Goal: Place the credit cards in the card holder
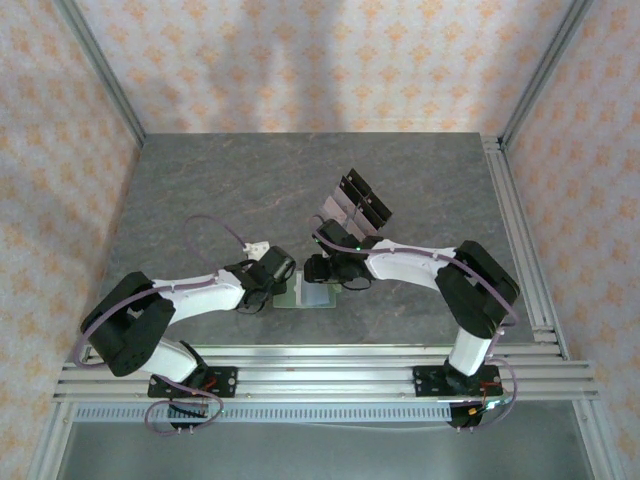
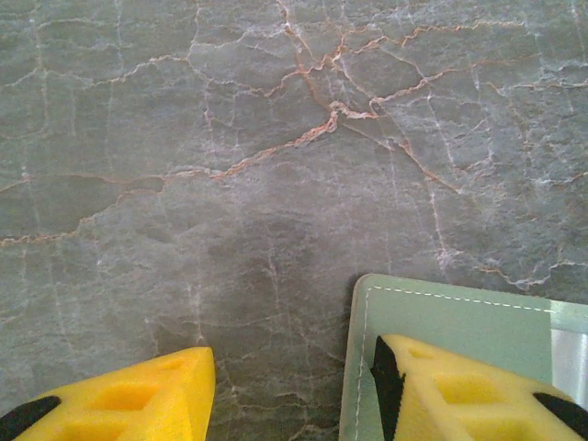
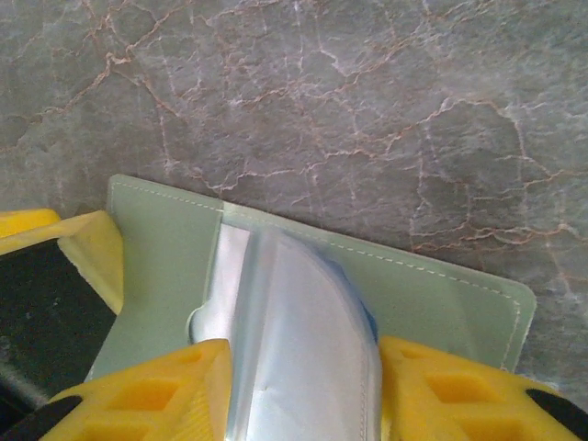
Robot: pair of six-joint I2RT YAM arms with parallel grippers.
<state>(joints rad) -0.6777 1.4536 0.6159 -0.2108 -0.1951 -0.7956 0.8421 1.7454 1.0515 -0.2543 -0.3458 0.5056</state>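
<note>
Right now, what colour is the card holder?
The card holder is pale sage green with light edge stitching; best seen in the right wrist view.

Count's on! One card holder (image 1: 316, 295), sage green, lying open on the one worktop (image 1: 200, 190). Cards: none that I can count for sure, just clear plastic sleeves over the holder's open face. A blue edge peeks out beneath them, so maybe a card, can't tell. Behind the holder, one clear acrylic rack (image 1: 352, 212) with black parts, too small to tally. Two arms: left arm (image 1: 190, 295) left of the holder, right arm (image 1: 420, 262) right of it. Two hands, left hand (image 1: 282, 274) and right hand (image 1: 326, 268), two yellow fingers (image 2: 459, 395) each.
</note>
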